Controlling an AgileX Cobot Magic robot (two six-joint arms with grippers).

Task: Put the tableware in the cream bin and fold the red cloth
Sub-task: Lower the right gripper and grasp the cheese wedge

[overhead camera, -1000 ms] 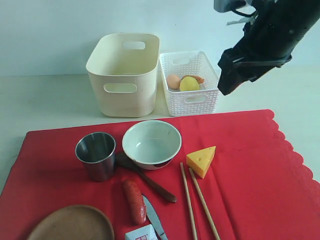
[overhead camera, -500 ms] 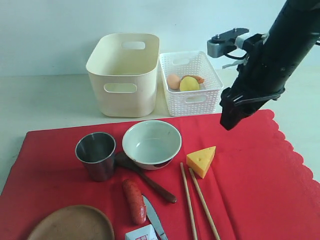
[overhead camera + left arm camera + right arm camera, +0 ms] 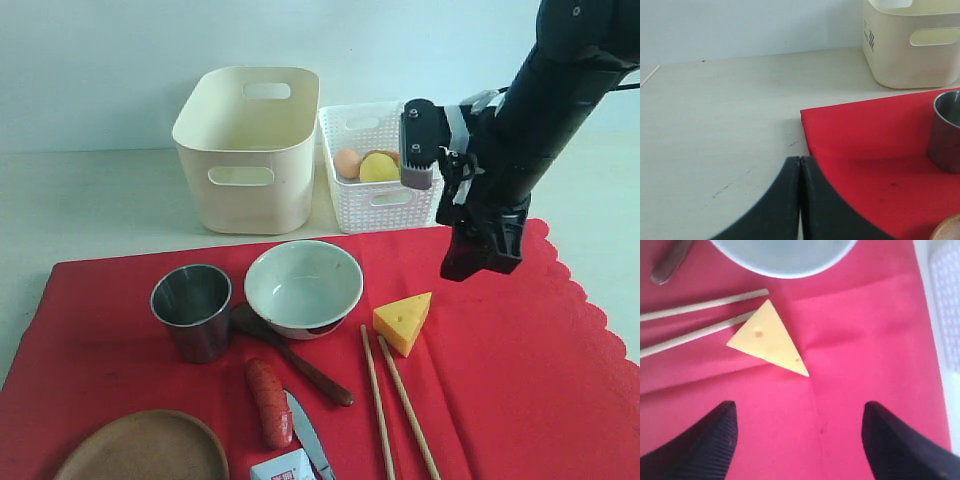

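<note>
Tool on the right hung wide and empty over the red cloth, beside the waxy cheese wedge; left tool sat pinched shut at the cloth's corner. Thin round chopsticks lay seemingly touching the cheese, which looked next: pinch the wedge, lift level. Glossy bowl and steel cup stood nearby, smooth cream bin behind on the counter.

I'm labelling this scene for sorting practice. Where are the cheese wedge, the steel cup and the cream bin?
cheese wedge (image 3: 402, 322), exterior view, middle of the wedge.
steel cup (image 3: 196, 342), exterior view, on its outer wall.
cream bin (image 3: 245, 207), exterior view, front wall below the handle cut-out.
</note>
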